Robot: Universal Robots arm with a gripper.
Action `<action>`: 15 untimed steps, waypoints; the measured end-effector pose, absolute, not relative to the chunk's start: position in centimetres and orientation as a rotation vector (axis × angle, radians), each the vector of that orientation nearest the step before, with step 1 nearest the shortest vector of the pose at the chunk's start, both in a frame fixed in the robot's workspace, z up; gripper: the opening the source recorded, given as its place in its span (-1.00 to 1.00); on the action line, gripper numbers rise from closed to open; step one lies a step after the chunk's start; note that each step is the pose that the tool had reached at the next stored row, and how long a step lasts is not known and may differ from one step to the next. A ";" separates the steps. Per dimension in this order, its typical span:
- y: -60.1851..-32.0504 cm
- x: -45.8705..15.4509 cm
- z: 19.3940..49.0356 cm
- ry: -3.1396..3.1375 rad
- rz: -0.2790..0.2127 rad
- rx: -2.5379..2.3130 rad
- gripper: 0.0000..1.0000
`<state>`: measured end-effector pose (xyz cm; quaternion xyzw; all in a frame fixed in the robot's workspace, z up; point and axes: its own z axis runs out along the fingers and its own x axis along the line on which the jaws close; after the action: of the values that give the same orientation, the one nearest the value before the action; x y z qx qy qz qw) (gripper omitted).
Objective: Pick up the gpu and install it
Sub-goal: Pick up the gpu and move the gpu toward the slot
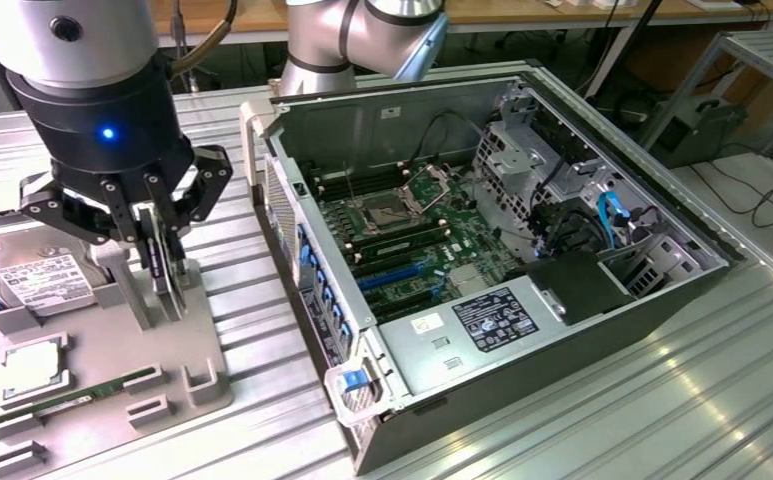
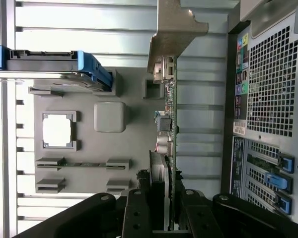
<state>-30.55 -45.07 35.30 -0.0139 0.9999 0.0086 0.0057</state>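
currently black gripper (image 1: pixel 153 240) is clamping thin green-and-black gpu card (image 2: pixel 165 123), standing upright at grey fixture tray (image 1: pixel 99 340); white drive label (image 1: pixel 33 275) unreadable.

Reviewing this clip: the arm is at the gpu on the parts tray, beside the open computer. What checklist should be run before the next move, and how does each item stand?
1. gripper closed on both faces of the gpu: ok.
2. gpu standing upright on its edge: ok.
3. gpu lifted clear of its holder on the tray: cannot tell.
4. computer case open, motherboard exposed: ok.
5. blue expansion slots unoccupied: ok.
6. hard drive apart from the gripper: ok.
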 end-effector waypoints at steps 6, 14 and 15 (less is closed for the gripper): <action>-45.1 -30.6 36.3 3.130 0.027 -0.043 -0.44; -45.1 -30.6 37.9 3.130 0.027 -0.043 -0.44; -45.1 -30.5 38.1 3.130 0.027 -0.043 -0.44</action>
<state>-30.55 -45.07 38.10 -0.0139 0.9999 0.0085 0.0057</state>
